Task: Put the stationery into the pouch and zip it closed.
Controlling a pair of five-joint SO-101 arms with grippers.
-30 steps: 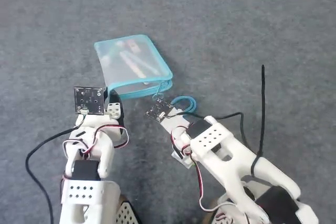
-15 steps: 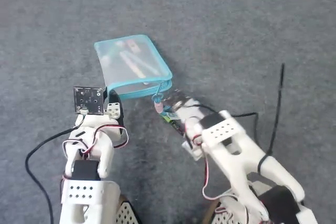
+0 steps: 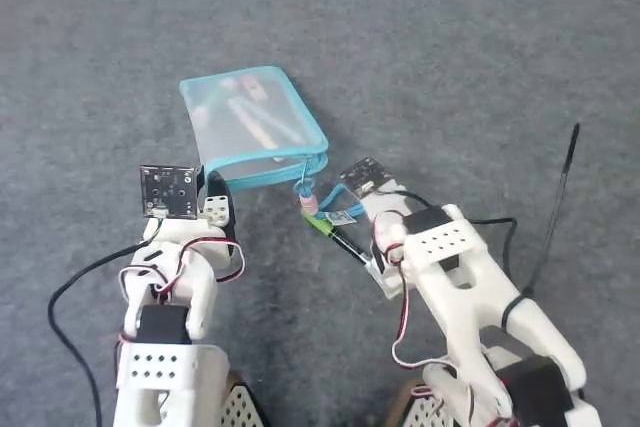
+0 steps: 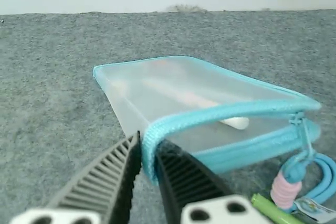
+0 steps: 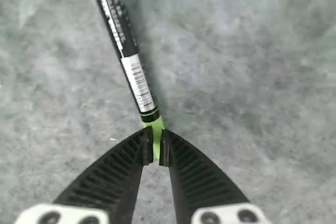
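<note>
Left fingers (image 4: 113,182) from the left wrist view: narrow, pinching the pouch (image 4: 184,98) by its raised blue zipper edge, mouth apparently propped open, stationery lying inside. From the right wrist view: right fingers (image 5: 115,177) nipped tight on the green end of a pen (image 5: 128,61), barrel low over the grey surface (image 5: 252,77). From the high view: pen just outside the mouth, beside the zipper pull (image 3: 305,197). Best to raise the far tip, aim it along the opening, slide in without snagging the pull, and hold the rim firm.

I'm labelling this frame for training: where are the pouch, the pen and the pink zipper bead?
pouch (image 3: 250,119), high view, on its clear top face.
pen (image 5: 137,83), right wrist view, on the white label of its barrel.
pink zipper bead (image 4: 283,191), left wrist view, on the bead's middle.
</note>
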